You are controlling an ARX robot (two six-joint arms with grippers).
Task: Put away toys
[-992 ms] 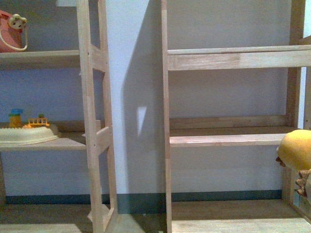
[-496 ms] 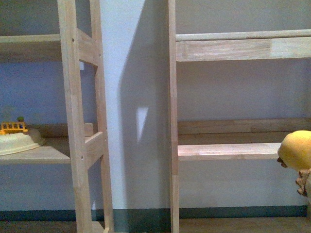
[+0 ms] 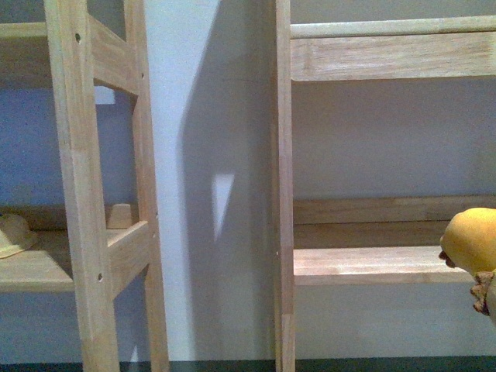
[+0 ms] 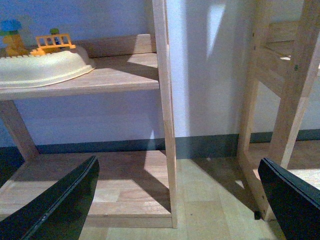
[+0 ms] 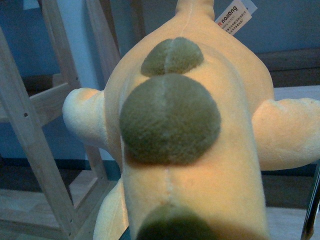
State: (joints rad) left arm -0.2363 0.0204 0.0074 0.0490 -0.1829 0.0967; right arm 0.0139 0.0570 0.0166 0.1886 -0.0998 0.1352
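The orange-yellow plush toy [image 3: 473,240] shows at the right edge of the front view, level with the middle shelf [image 3: 364,265] of the right wooden rack. In the right wrist view the plush toy [image 5: 190,130] fills the frame, with grey-green round patches along its body, stubby limbs and a white tag. My right gripper is shut on it; one dark finger shows beside the toy. My left gripper [image 4: 180,200] is open and empty, its black fingers [image 4: 60,205] low above the floor before the left rack's post [image 4: 165,115].
Two wooden racks stand against a pale wall, the left rack [image 3: 85,194] and the right rack [image 3: 283,194], with a gap between. A cream bowl-shaped toy [image 4: 40,67] with small coloured pieces sits on the left rack's shelf; its edge shows in the front view [image 3: 12,232].
The front view has closed in on the racks and shifted right: the left rack's shelf items slid leftward out of frame. The plush toy stays at the right edge.
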